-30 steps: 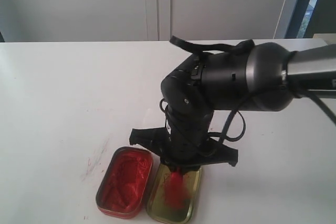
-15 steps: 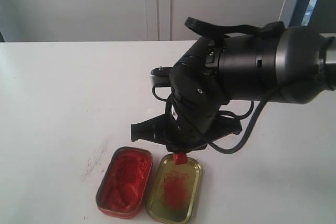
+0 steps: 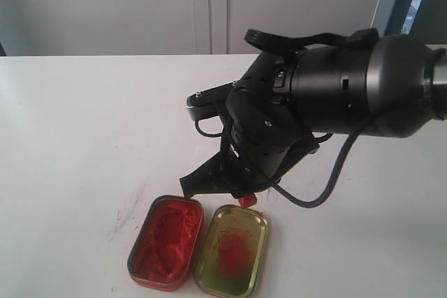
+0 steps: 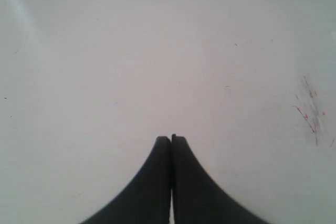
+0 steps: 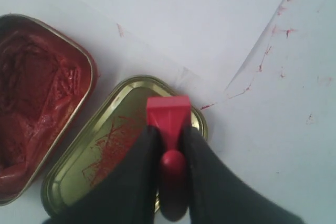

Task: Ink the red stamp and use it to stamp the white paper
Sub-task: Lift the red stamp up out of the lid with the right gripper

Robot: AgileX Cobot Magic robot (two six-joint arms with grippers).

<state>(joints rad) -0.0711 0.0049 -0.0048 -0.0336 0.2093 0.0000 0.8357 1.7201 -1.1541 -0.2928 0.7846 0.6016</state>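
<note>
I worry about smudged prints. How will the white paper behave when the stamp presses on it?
The white paper looks thin and lies flat with nothing visible pinning it, so it would probably slide under a sideways drag. Being so thin, it is likely floppy and might lift with the red stamp.

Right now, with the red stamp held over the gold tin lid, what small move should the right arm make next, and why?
Probably carry the red stamp off the gold tin lid until it hangs above the white paper. The right gripper is shut on the stamp's knob, the base sits over the lid's rim, and the paper lies just beyond that rim.
</note>
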